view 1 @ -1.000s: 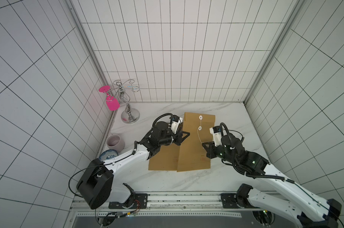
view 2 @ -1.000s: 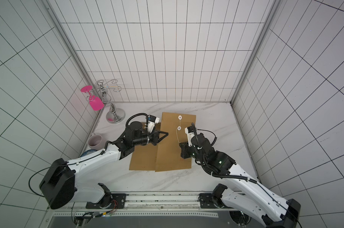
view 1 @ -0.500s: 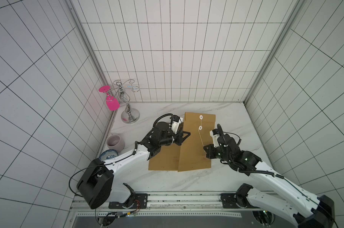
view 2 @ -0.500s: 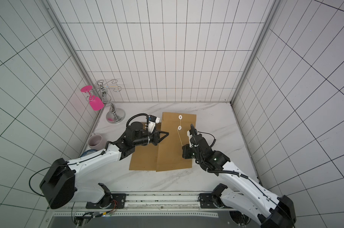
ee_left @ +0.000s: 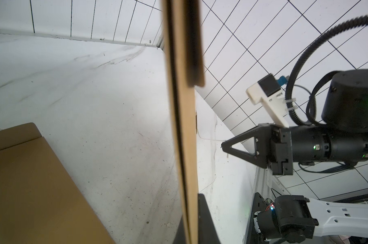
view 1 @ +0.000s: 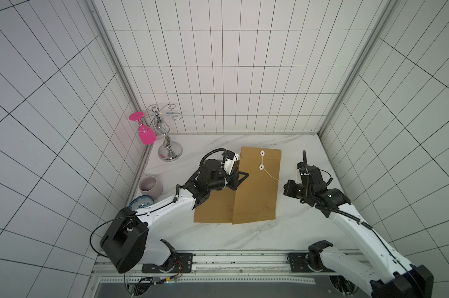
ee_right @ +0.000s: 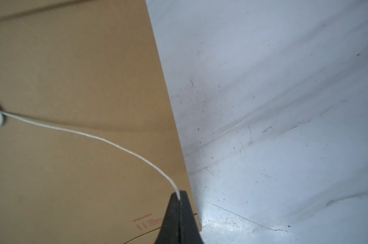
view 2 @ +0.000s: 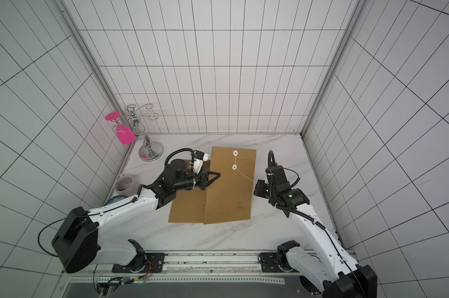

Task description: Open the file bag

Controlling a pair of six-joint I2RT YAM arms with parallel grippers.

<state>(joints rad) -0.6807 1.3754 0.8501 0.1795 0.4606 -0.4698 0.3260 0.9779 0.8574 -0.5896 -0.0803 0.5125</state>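
Tabletop (view 1: 218,237): file bag (view 1: 257,196), envelope (view 1: 213,211), rack (view 1: 169,153), mug (view 1: 150,184), bowl (view 1: 141,203).

Quantities by type: brown file bag (view 1: 257,191) (view 1: 212,211), two; white closure button (view 1: 262,153) (view 1: 261,167), two; string (view 1: 271,174), one; metal glass rack (view 1: 169,152), one; pink glass (view 1: 146,136), one; mug (view 1: 150,185), one; patterned bowl (view 1: 141,203), one; robot arm (view 1: 166,209) (view 1: 352,227), two, each fitted with one hand: left hand (view 1: 246,175), right hand (view 1: 285,187).
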